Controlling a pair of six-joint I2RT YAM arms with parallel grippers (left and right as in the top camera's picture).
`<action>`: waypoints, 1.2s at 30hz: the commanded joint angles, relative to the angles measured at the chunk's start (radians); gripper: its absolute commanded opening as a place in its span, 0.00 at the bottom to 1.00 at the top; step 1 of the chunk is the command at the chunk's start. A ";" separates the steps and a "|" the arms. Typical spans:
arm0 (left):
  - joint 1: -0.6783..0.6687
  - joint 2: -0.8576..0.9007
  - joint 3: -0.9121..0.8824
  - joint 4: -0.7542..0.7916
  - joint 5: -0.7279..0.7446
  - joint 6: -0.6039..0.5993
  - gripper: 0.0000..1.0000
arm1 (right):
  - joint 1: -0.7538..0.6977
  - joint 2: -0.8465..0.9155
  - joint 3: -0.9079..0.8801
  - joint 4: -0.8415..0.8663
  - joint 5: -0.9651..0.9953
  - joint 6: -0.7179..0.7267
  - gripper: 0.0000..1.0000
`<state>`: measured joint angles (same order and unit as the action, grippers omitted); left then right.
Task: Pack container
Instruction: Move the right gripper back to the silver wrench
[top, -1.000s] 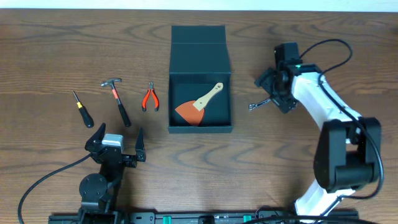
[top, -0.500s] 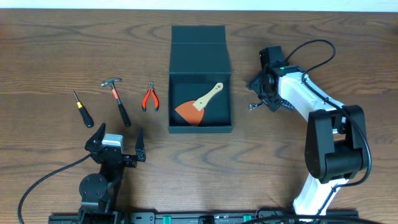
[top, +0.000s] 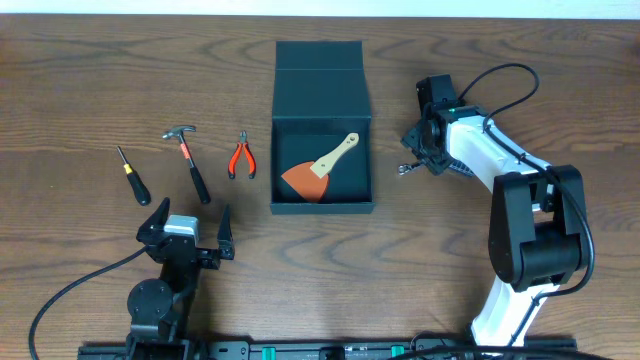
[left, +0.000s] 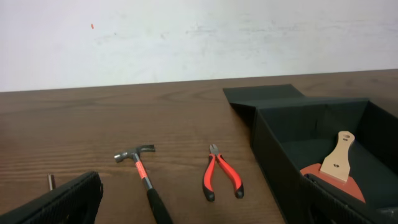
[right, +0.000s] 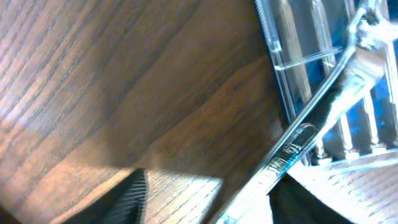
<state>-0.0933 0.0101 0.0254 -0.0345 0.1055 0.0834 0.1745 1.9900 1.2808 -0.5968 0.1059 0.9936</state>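
The container (top: 322, 207) is a dark teal-black box in the middle of the table, its flap lid folded back. It also shows in the left wrist view (left: 280, 162). A wooden-handled scraper with an orange blade (top: 322, 168) (left: 339, 165) lies inside. My right gripper (top: 420, 155) is low over the table to the right of the box, open (right: 208, 186), straddling a shiny metal tool beside a clear plastic bit case (right: 323, 93) (top: 408, 168). My left gripper (top: 187, 230) (left: 199, 214) is open and empty at the front left.
A hammer (top: 190, 160) (left: 146, 180), red-handled pliers (top: 240, 157) (left: 222, 178) and a screwdriver (top: 132, 175) (left: 51, 180) lie in a row left of the box. The right arm's cable loops over the back right.
My right gripper has moved left toward the box and the clear case. In the last half second it has barely shifted. The left arm has not moved.
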 joint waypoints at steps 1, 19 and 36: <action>-0.001 -0.006 -0.021 -0.027 0.022 0.010 0.98 | 0.009 0.027 -0.005 0.003 0.011 0.024 0.46; -0.001 -0.006 -0.021 -0.027 0.022 0.010 0.99 | 0.008 0.027 -0.005 0.003 0.018 0.042 0.14; -0.001 -0.006 -0.021 -0.027 0.021 0.010 0.98 | 0.008 0.026 -0.005 0.007 0.046 0.042 0.04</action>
<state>-0.0933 0.0101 0.0254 -0.0345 0.1055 0.0837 0.1745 1.9965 1.2804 -0.5930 0.1200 1.0302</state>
